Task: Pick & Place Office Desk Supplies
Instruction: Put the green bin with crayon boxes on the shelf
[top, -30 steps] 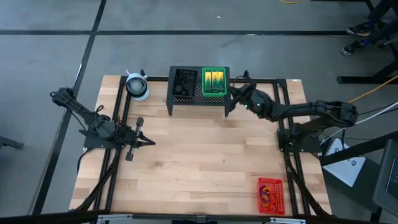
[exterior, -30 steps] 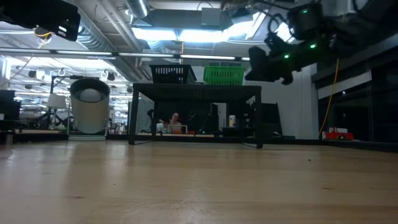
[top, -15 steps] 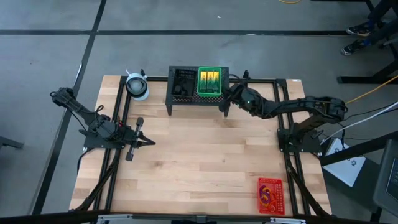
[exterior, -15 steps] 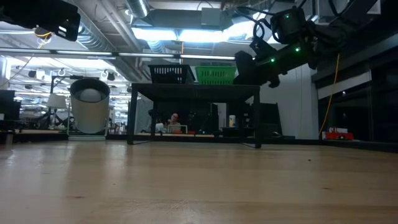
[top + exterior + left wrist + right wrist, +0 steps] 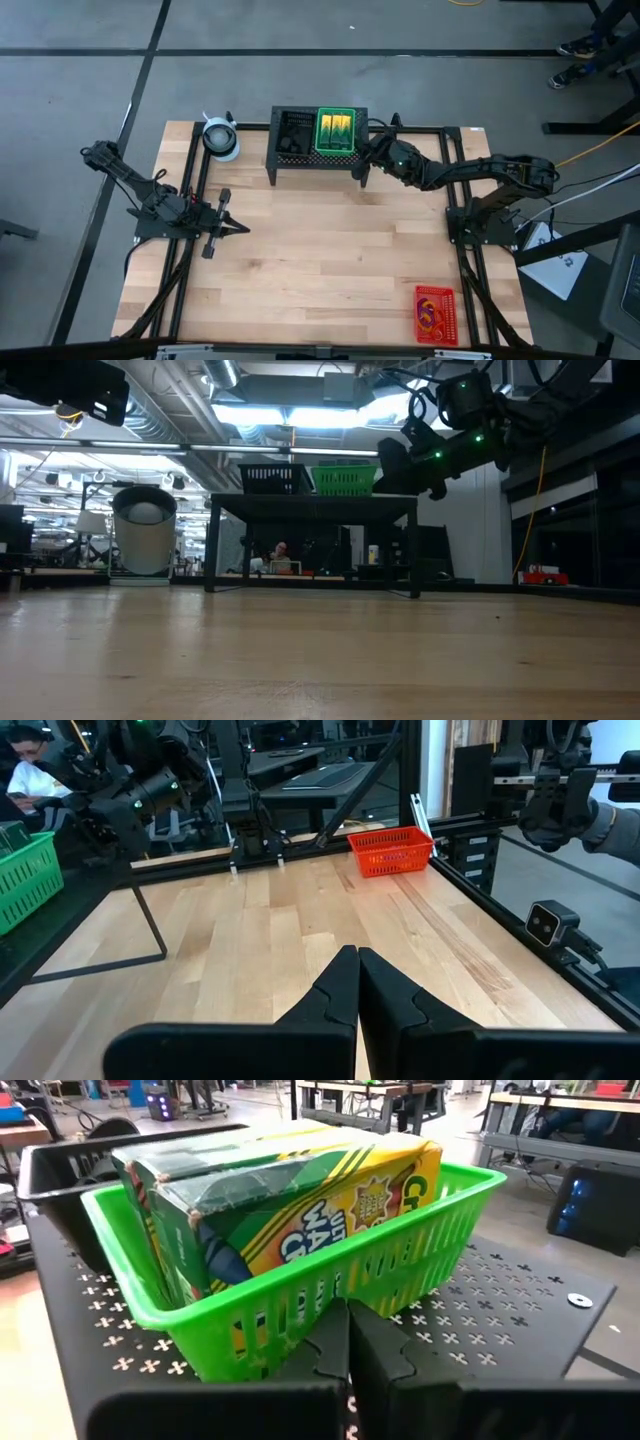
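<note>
A green tray (image 5: 335,133) with yellow-green crayon boxes (image 5: 300,1185) stands on top of the black mesh stand (image 5: 318,160), next to a black tray (image 5: 295,135). My right gripper (image 5: 348,1320) is shut, with its tips at the green tray's right-hand wall; it also shows in the high view (image 5: 368,150) and the low view (image 5: 392,465). My left gripper (image 5: 357,960) is shut and empty over the table's left part (image 5: 245,228). A red tray (image 5: 435,313) holding orange and purple loops stands at the near right. My right gripper presses its shut fingertips (image 5: 365,1330) against the lower part of the green tray's wall (image 5: 330,1295) that faces the table's right edge. The fingers come about level from the right. The tray stands upright on the stand's top.
A round whitish roll (image 5: 220,137) stands at the far left beside the stand. Black frame rails (image 5: 455,200) run along both sides of the table. The bare wooden top (image 5: 330,250) lies between the arms. A person sits far behind the table (image 5: 282,555).
My right gripper has gone toward the table's left edge, along the stand's top. The green tray has slid left before it, closer to the black tray, staying upright.
</note>
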Robot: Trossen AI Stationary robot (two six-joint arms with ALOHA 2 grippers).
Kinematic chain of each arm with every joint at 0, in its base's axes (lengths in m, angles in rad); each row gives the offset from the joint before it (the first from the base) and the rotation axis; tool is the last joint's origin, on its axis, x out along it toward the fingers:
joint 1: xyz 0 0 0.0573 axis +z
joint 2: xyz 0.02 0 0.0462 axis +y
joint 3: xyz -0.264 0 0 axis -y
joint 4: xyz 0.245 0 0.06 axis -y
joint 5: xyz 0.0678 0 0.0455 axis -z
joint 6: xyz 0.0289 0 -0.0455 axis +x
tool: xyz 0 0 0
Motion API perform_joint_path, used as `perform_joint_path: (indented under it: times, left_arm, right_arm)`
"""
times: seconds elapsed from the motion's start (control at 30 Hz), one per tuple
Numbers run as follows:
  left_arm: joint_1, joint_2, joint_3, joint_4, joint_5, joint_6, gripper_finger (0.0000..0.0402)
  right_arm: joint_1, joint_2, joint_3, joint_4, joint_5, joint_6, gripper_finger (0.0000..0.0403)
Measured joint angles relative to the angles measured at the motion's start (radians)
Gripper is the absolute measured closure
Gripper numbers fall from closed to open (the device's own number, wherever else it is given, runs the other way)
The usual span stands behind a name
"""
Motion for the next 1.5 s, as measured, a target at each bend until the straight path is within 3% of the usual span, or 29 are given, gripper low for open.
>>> perform_joint_path:
  times: [0.33,1.2,1.3,1.4,1.5]
  left_arm:
    - [0.0,0.0,0.0,0.0,0.0,0.007,0.04]
    - [0.0,0.0,0.0,0.0,0.0,0.008,0.04]
    - [0.0,0.0,0.0,0.001,0.0,0.007,0.04]
    - [0.0,0.0,0.0,0.0,0.0,0.007,0.04]
    - [0.0,0.0,0.0,0.0,0.0,0.007,0.04]
  right_arm:
    - [0.001,0.0,0.001,0.017,-0.058,0.001,0.0403]
    - [-0.008,0.016,0.02,-0.002,-0.087,-0.002,0.0403]
    - [-0.008,0.016,0.02,-0.008,-0.057,-0.002,0.0403]
    - [-0.01,0.016,0.02,-0.017,0.039,0.004,0.0403]
    - [-0.021,0.016,0.02,-0.016,0.045,0.008,0.0403]
